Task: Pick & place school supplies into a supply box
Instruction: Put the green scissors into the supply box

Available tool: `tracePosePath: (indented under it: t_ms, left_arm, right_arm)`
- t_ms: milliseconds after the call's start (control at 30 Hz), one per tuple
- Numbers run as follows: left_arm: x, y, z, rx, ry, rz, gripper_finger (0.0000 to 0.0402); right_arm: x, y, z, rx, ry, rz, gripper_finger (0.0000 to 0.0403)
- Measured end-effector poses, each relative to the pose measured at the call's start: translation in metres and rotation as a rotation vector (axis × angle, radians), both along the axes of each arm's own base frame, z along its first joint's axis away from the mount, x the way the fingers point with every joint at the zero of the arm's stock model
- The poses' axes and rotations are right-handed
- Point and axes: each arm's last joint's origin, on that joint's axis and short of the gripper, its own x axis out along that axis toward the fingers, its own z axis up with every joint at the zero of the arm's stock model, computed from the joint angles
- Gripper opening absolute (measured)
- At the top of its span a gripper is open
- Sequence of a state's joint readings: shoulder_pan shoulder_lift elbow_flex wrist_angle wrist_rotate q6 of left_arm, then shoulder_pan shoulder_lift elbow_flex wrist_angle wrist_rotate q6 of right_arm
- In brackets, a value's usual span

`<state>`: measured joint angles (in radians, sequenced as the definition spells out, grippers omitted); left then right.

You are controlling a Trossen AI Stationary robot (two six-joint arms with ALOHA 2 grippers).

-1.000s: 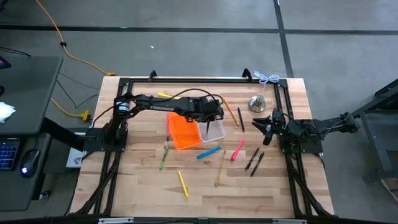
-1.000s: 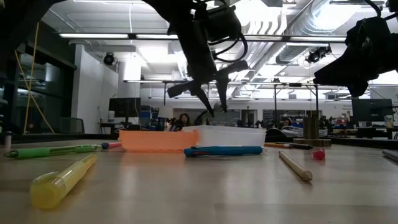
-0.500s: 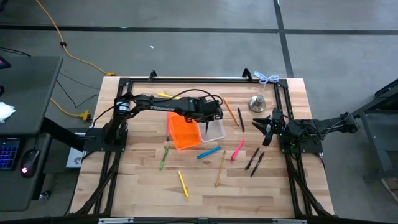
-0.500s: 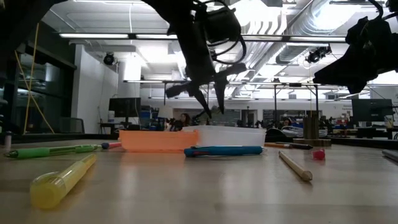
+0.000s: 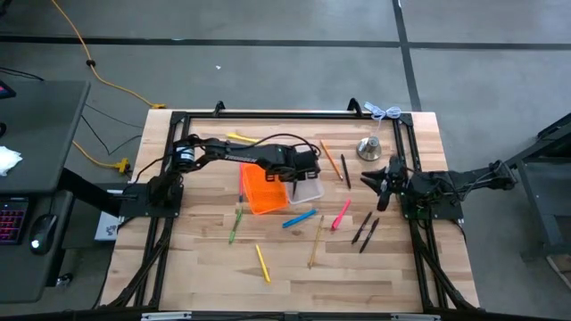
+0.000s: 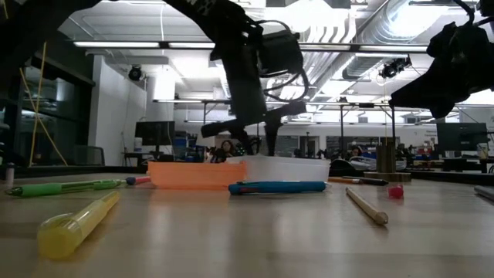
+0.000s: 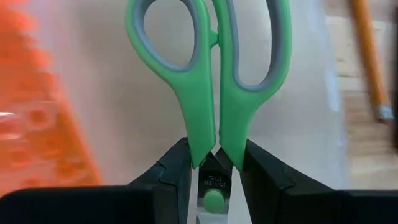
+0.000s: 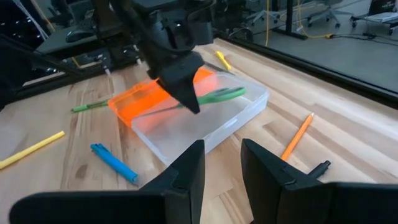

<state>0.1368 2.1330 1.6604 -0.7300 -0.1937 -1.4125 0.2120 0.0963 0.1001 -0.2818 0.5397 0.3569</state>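
The left gripper (image 7: pixel 214 177) is clenched on the green scissors (image 7: pixel 214 74), its two dark fingers (image 7: pixel 177 171) pinching the handles just below the finger loops. It hangs low over the box (image 5: pixel 278 187), above the clear half (image 8: pixel 205 121), with the scissors tilted and their handles reaching out over that tray; whether the scissors touch the tray floor is hard to tell. The orange half (image 5: pixel 261 188) lies beside the clear one, on the side toward the table's left edge, and the box sits around the middle of the table (image 5: pixel 205 276), a little toward the far edge.

Near the box, toward the front edge, lie a blue pen (image 5: pixel 299 218), a pink marker (image 5: pixel 341 215), a tan pencil (image 5: pixel 317 241) and a green pen (image 5: pixel 235 224). A yellow marker (image 5: pixel 262 262) lies nearer the front edge. Two black pens (image 5: pixel 364 230) lie side by side toward the right edge. An orange pencil (image 5: pixel 330 158) and another black pen (image 5: pixel 343 168) lie between the box and the far right corner. A silver bell (image 5: pixel 369 146) stands close to that corner.

The right gripper (image 8: pixel 221 162) waits above the right edge, well apart from the box, its fingers (image 8: pixel 186 171) set slightly apart with nothing between them.
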Motion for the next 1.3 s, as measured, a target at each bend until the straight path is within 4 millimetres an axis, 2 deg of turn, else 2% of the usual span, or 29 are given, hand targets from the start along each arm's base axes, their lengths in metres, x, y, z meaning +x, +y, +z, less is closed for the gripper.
tracePosePath:
  t_ms: [167,333,533,1100,1300]
  left_arm:
    - [-0.001,0.0,-0.001,0.006,0.016,0.003,0.0143]
    - [0.0,0.0,-0.016,-0.021,0.062,-0.004,0.0143]
    - [0.001,-0.001,-0.022,-0.031,0.088,-0.066,0.0143]
    - [0.005,0.0,-0.023,0.05,0.095,-0.263,0.0143]
    - [0.005,0.0,-0.023,0.054,0.094,-0.274,0.0143]
  right_arm:
    - [0.0,0.0,-0.001,-0.001,0.008,0.0,0.0083]
    - [0.001,0.0,-0.001,-0.003,0.017,-0.001,0.0083]
    - [0.001,0.0,-0.002,-0.005,0.023,-0.002,0.0083]
    - [0.001,0.0,-0.002,-0.005,0.023,-0.002,0.0083]
    - [0.001,0.0,-0.002,-0.005,0.023,-0.002,0.0083]
